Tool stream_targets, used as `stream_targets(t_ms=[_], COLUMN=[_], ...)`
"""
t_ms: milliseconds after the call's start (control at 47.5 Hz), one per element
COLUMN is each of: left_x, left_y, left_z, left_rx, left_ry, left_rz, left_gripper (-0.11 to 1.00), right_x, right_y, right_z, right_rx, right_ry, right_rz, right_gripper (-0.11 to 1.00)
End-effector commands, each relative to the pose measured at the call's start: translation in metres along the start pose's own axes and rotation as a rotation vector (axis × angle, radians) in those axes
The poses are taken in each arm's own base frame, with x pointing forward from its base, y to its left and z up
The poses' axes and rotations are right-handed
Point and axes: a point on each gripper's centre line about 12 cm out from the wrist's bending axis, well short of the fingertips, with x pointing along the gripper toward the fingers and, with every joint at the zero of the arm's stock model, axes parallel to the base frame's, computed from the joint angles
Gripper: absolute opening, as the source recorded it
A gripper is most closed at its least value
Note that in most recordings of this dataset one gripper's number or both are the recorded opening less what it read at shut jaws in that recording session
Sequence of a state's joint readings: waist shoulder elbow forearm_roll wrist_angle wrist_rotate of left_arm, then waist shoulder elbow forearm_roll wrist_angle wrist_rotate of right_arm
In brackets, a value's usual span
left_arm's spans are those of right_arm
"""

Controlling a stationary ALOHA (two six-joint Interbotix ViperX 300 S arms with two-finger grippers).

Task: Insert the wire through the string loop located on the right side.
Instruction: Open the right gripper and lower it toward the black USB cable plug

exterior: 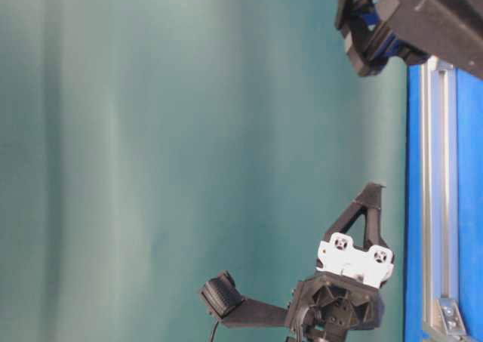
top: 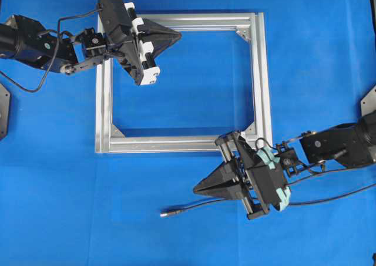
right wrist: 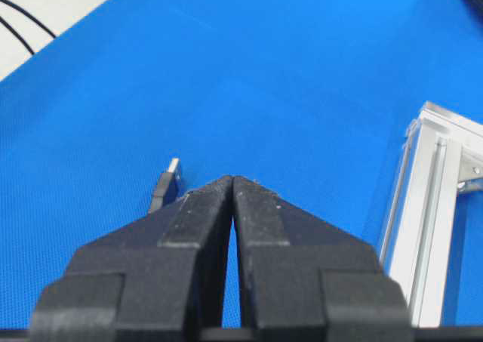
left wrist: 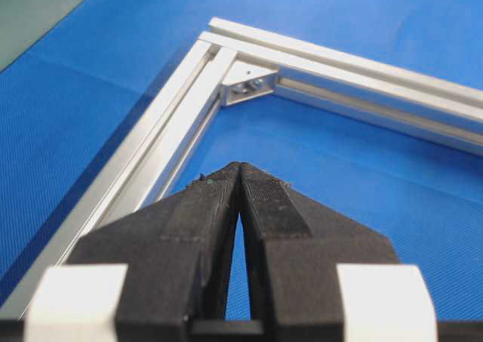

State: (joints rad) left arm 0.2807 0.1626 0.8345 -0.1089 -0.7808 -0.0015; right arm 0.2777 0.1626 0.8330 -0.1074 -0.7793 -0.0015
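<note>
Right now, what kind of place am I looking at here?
Probably a robotics lab test bench: two arms with shut end effectors, left end effector and right end effector, work over a blue mat holding an aluminium frame and a wire.

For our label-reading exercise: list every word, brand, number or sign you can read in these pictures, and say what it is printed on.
None can be read.
The small green dot on the left arm: a mark, no text.
No lettering shows on the aluminium frame, the wire or either gripper.

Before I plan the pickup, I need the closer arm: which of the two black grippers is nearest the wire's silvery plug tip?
The right gripper, hovering to the right of the thin black wire's plug tip; the left gripper sits over the square aluminium frame's far rail.
</note>
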Motion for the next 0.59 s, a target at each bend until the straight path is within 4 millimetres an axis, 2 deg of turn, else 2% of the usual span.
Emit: stream_targets(t_ms=[0,105,337,484,569], left_x=[-0.0043,-0.0043,-0.0027,-0.0024,-0.0024], left_y=[-0.0054,-0.0054,-0.0057,-0.0058,-0.0058], left_z=[0.0183,0.018,0.0199,0.0204,0.0206], left_rx=[0.024,0.024,0.023,0.022,0.021], left_ry=[-0.039,-0.036,-0.041,-0.042,-0.044], left_rz=[-0.025,-0.025,-0.025,-0.025,-0.025], left_gripper=[0.0,0.0,0.0,0.0,0.0], right_x=[-0.0005,-0.0008,-0.0008,-0.0008,-0.0002], right_y=[0.0038,0.0065,0.0063,0.0099,0.0133], right_z=[0.0211,0.0215,0.0203,0.0211,0.0224], right_rx=[-0.001,0.005,0.047,0.063,0.069], right_ry=[-0.059,-0.031,-0.011,-0.013,-0.016], right_rz=[0.009,0.017,0.015,0.025,0.033], right_gripper=[0.0,-0.05,-0.05,-0.05,0.0])
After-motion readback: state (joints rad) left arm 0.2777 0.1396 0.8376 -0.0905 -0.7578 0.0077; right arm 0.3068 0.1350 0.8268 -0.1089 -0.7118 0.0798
